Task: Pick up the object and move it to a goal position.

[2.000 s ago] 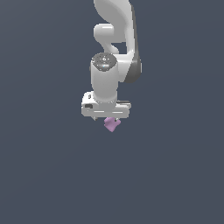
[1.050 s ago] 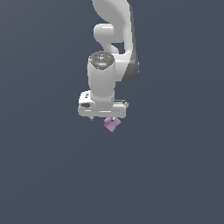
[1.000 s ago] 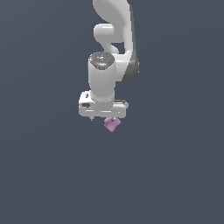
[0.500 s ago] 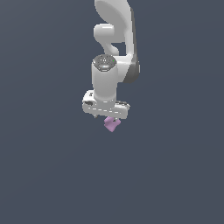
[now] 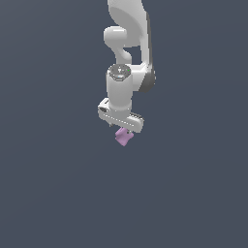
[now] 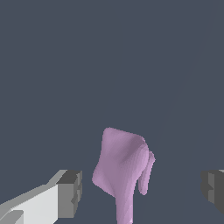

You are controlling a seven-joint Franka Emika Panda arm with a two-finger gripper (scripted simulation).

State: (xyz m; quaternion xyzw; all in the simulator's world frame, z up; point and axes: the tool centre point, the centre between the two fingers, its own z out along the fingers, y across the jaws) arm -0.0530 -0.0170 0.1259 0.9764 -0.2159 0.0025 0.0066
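Note:
The object (image 5: 124,137) is a small lilac-pink lump with rounded lobes, directly under the white gripper (image 5: 124,130) in the exterior view. In the wrist view the object (image 6: 124,168) lies between the two grey fingertips. One fingertip (image 6: 70,192) and the other (image 6: 213,189) stand wide apart. Dark gaps show on both sides of the lump, so neither pad touches it. The gripper is open around the object. The view does not show whether the lump rests on the dark surface.
Only a uniform dark grey background surrounds the arm (image 5: 128,29) and the lump in both views. No other objects, edges or goal marker show.
The gripper's hand has turned a little about its vertical axis and shifted slightly to the exterior view's right. The lump stays in nearly the same spot.

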